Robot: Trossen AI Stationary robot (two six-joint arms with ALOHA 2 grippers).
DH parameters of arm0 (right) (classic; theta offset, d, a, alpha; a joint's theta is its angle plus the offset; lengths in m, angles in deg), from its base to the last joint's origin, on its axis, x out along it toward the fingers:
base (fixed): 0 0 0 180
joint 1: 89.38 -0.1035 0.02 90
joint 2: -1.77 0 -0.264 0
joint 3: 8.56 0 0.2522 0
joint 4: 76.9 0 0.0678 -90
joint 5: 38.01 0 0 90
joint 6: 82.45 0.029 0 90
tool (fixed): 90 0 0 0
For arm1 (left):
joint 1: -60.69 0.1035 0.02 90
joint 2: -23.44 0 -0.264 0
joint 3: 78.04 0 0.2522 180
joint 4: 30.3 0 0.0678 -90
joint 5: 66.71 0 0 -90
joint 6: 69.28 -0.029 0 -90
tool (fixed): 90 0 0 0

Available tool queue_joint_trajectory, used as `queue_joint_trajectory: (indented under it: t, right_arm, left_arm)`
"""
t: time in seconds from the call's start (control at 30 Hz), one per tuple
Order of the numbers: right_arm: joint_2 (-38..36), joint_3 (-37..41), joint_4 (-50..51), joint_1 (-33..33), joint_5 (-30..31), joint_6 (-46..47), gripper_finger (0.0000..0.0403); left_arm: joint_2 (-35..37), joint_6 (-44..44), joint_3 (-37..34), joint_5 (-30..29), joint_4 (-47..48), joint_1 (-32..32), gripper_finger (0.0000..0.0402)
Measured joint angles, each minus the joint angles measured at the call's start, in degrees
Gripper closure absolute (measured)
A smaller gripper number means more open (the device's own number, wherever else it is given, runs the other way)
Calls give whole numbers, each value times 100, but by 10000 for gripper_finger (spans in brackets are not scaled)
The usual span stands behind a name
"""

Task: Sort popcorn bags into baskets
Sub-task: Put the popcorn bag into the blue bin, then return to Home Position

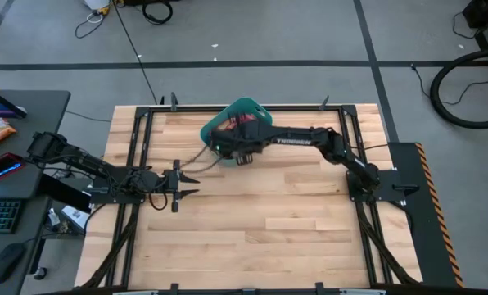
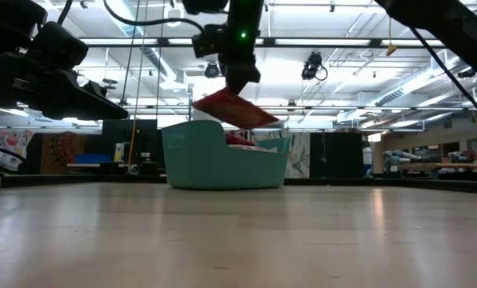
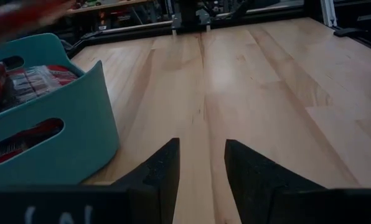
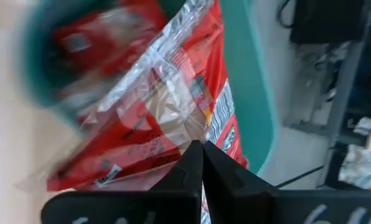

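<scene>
— Wooden table [image 1: 252, 221]: what is at its left?
— Left gripper [image 1: 188, 182], fingers apart, holding nothing.
— And to the right?
— Right gripper [image 2: 240, 86] pinches 1 red popcorn bag [image 2: 237, 110] over the teal basket [image 2: 222, 164], which holds more bags.

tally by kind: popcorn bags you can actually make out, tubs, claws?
Red popcorn bags: 2 clear, one held above the tub by the right claw (bag), one lying in the tub; more red below it, uncountable.
Teal tub: 1
Claws: 2, left claw empty over the table.
Total: 5
</scene>
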Motion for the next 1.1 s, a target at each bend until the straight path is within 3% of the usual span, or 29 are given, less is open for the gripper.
queue_joint_trajectory:
  t: [0.13, 0.37, 0.43, 0.6, 0.77, 1.0, 1.1]
  right_arm:
    - [0, 0, -631, 393, -190, -786, 395]
    - [33, 0, -1282, 1130, -2096, -920, 388]
    - [33, 0, -1273, 1272, -2332, -715, 379]
    - [33, 0, -1220, 1433, -2286, -489, 342]
    - [33, 0, -972, 1317, -1642, 255, 309]
    - [21, 0, 530, 958, -1531, 1525, 302]
    - [-15, 0, 694, 802, -1433, 1735, 302]
  left_arm:
    - [0, -23, 0, 0, 0, 0, 269]
    - [0, 11, 0, 0, 0, 0, 269]
    - [0, 59, 0, 0, 2, 0, 269]
    - [0, 63, 0, 0, 67, 2, 269]
    - [0, -7, 0, 0, 96, 1, 269]
    - [9, -3, 0, 0, 149, 1, 269]
    - [100, 97, 0, 0, 175, 0, 269]
